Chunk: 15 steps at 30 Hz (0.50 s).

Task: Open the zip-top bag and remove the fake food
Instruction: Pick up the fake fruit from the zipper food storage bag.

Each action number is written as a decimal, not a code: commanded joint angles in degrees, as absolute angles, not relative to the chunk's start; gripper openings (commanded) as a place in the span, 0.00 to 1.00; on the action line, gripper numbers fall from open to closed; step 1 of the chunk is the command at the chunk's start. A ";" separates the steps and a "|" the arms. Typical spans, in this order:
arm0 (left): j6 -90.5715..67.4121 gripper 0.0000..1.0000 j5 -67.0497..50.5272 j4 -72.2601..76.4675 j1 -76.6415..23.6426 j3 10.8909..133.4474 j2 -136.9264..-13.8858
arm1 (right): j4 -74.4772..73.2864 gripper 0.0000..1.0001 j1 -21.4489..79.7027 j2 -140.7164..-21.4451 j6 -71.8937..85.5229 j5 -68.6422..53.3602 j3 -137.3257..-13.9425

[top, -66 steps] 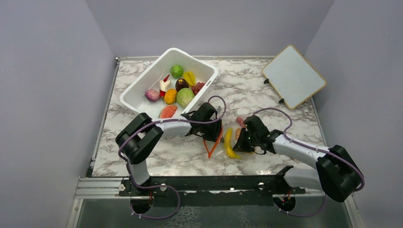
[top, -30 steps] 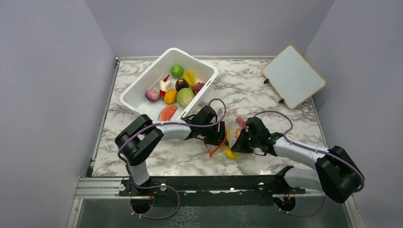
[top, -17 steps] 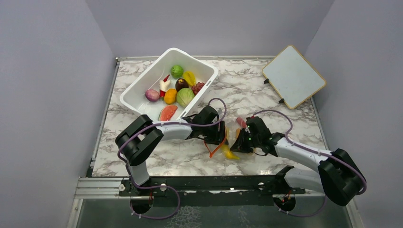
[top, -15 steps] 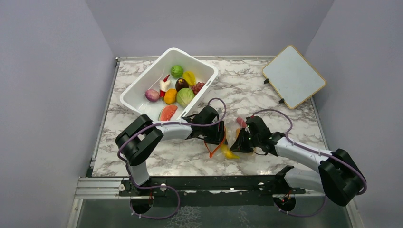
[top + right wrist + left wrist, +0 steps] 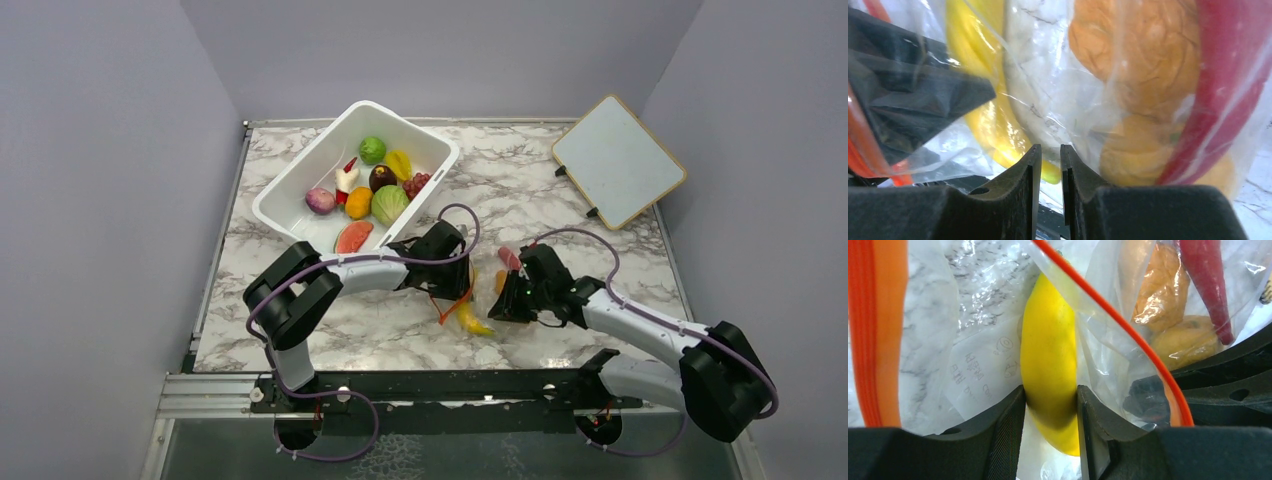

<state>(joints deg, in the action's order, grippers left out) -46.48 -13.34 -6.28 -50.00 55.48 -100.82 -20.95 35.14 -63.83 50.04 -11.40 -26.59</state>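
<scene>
The clear zip-top bag [image 5: 492, 283] lies on the marble table between my two grippers, its orange-red zip strip [image 5: 878, 330] spread wide. My left gripper [image 5: 1050, 410] reaches into the mouth and is shut on the yellow banana [image 5: 1048, 355], which sticks out at the near side [image 5: 468, 318]. Two orange pieces [image 5: 1163, 285] and a red piece [image 5: 1205, 280] of fake food stay inside the bag. My right gripper [image 5: 1047, 160] sits at the bag's other end with its jaws nearly together.
A white tub [image 5: 300, 185] at the back left holds a watermelon slice [image 5: 353, 237], an orange fruit [image 5: 358, 202], a cabbage, a lime and other toy food. A white board [image 5: 617, 160] lies tilted at the back right.
My left gripper has closed on the banana. The right arm has shifted slightly right.
</scene>
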 commanded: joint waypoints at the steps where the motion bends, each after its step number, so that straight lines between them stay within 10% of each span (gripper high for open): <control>1: -40.71 0.36 -3.22 -15.17 -49.87 57.89 -99.36 | -20.62 0.22 35.07 -65.77 50.31 -9.76 -25.71; 15: -35.15 0.58 -2.19 -20.56 -50.34 60.46 -100.28 | -20.12 0.22 35.07 -65.70 52.43 -6.93 -24.66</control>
